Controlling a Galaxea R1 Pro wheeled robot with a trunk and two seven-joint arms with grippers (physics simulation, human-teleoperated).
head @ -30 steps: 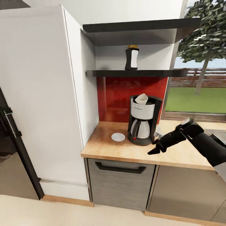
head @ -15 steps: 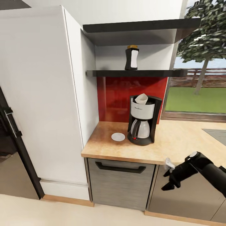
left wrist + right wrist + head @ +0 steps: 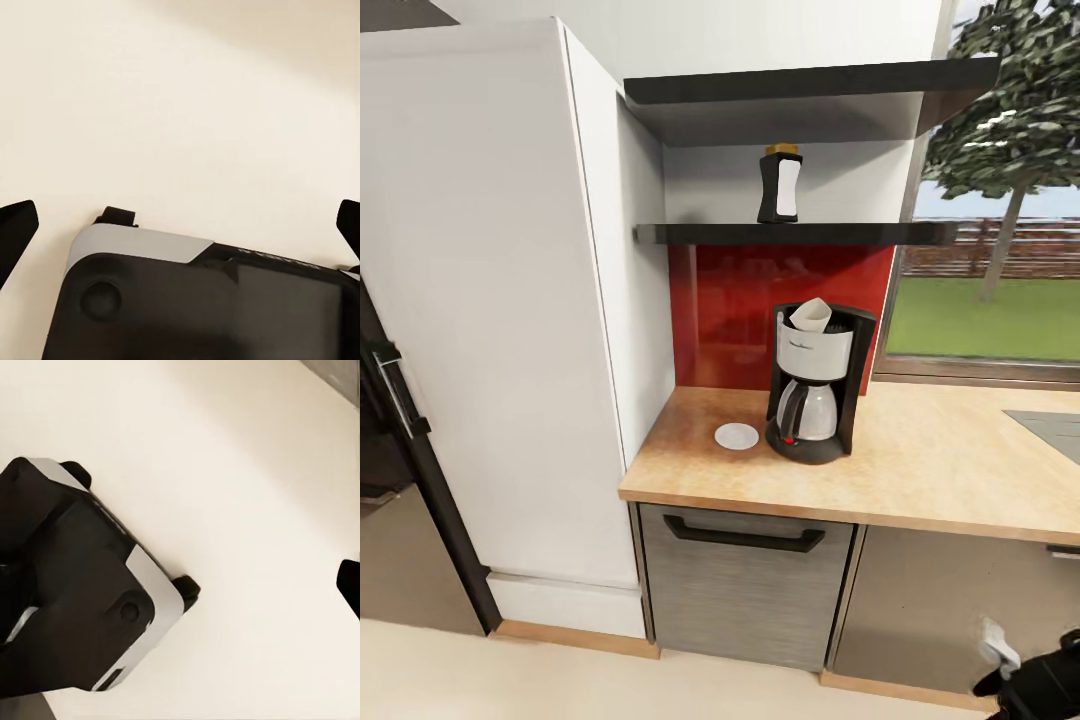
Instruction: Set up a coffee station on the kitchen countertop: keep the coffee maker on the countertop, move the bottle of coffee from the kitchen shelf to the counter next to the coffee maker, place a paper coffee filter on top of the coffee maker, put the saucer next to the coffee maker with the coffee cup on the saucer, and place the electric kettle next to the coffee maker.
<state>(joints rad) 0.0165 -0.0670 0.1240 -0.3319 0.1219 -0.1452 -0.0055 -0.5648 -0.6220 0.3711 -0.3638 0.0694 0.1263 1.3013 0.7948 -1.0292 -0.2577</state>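
Note:
On the wooden countertop (image 3: 920,470) stands the black coffee maker (image 3: 812,395), with a white paper filter (image 3: 810,314) sitting in its top. A small white saucer (image 3: 737,435) lies just left of it, bare. The dark bottle of coffee (image 3: 780,185) stands upright on the black shelf (image 3: 790,234) above. My right gripper (image 3: 992,688) hangs low in front of the cabinets, far from the counter, and one fingertip (image 3: 350,585) shows at the edge of the right wrist view. My left gripper (image 3: 180,225) is open and empty above the robot's base, its fingertips (image 3: 15,232) wide apart.
A tall white cabinet (image 3: 490,300) flanks the counter's left end. Below the counter is a grey drawer front with a black handle (image 3: 744,537). A red backsplash (image 3: 730,310) and a window (image 3: 990,290) lie behind. A sink edge (image 3: 1050,425) shows at the far right.
My right arm has dropped from beside the coffee maker, past the counter's front edge, down to the bottom right corner of the head view. Things on the counter have not moved.

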